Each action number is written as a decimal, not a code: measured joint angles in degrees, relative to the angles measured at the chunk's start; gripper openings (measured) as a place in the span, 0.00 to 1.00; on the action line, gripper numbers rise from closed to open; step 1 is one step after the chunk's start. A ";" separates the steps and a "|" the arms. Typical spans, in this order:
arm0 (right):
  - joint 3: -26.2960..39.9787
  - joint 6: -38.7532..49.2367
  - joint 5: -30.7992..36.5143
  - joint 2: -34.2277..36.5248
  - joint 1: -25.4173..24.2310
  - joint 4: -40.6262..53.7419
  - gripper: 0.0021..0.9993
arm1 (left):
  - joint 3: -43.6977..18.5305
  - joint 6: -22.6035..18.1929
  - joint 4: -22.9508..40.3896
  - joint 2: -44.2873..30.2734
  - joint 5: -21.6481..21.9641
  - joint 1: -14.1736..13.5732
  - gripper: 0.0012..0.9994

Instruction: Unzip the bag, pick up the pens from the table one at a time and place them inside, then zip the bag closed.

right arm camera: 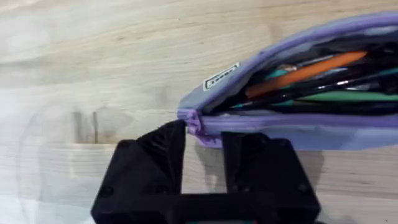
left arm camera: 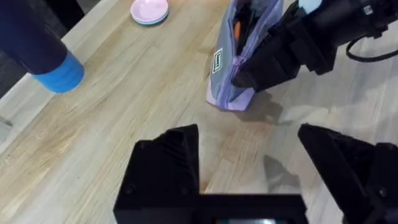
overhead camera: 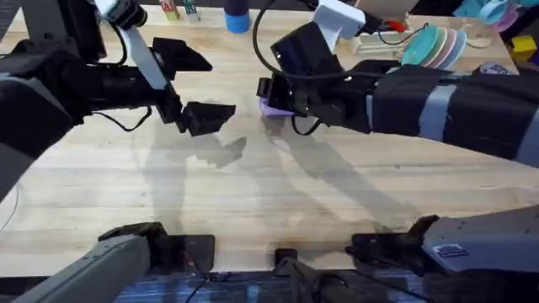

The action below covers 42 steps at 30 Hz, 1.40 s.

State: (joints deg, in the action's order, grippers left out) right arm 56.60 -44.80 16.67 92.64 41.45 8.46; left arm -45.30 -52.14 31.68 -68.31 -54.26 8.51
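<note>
The lavender bag (left arm camera: 231, 74) stands on its edge on the table (overhead camera: 253, 194), its zipper open along the top. An orange pen (right arm camera: 305, 70) and dark pens (right arm camera: 292, 94) lie inside the bag (right arm camera: 298, 134), with a green one beside them. My right gripper (right arm camera: 205, 146) is closing on the bag's near end, next to the purple zipper pull (right arm camera: 191, 121). In the overhead view that gripper (overhead camera: 271, 94) covers most of the bag (overhead camera: 274, 108). My left gripper (left arm camera: 249, 177) hangs open above bare table, a short way left of the bag, with nothing between its fingers (overhead camera: 206, 118).
A blue bottle (left arm camera: 56, 68) stands at the table's back edge, with a pink plate (left arm camera: 149, 10) nearby. Stacked coloured plates (overhead camera: 434, 46) and small items sit at the back right. The right arm stretches across the right half of the table.
</note>
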 joint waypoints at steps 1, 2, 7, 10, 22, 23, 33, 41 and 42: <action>0.00 0.00 0.00 0.02 0.02 -0.05 0.33 | 0.00 0.00 0.00 0.00 0.00 0.00 1.00; 0.00 0.00 -0.02 0.02 0.02 -0.08 0.32 | 0.00 0.00 0.00 0.00 0.00 0.00 1.00; 0.00 0.00 -0.20 0.02 0.02 -0.27 0.26 | 0.00 0.00 0.00 0.00 0.01 0.00 1.00; 0.01 -0.03 -0.45 0.02 0.02 -0.35 0.14 | 0.00 0.00 0.00 0.00 0.02 0.00 1.00; 0.00 -0.01 -0.92 -0.33 0.02 -0.56 0.03 | 0.00 0.00 0.00 0.01 0.00 0.00 1.00; -0.15 0.03 -1.09 -2.41 0.02 0.02 0.03 | 0.00 0.00 0.00 0.01 0.00 0.00 1.00; -0.24 0.03 -1.11 -9.61 -0.09 0.71 0.03 | 0.00 0.00 0.00 0.00 0.00 0.00 1.00; -0.44 0.03 -1.25 -9.92 -0.09 1.02 0.03 | 0.00 0.00 -0.01 0.02 0.00 0.00 1.00; -0.44 0.03 -1.25 -9.92 -0.09 1.02 0.03 | 0.00 0.00 -0.06 0.00 0.00 0.00 1.00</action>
State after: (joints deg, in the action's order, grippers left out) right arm 56.16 -44.77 15.42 82.72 41.36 9.47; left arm -45.30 -52.14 31.62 -68.31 -54.26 8.51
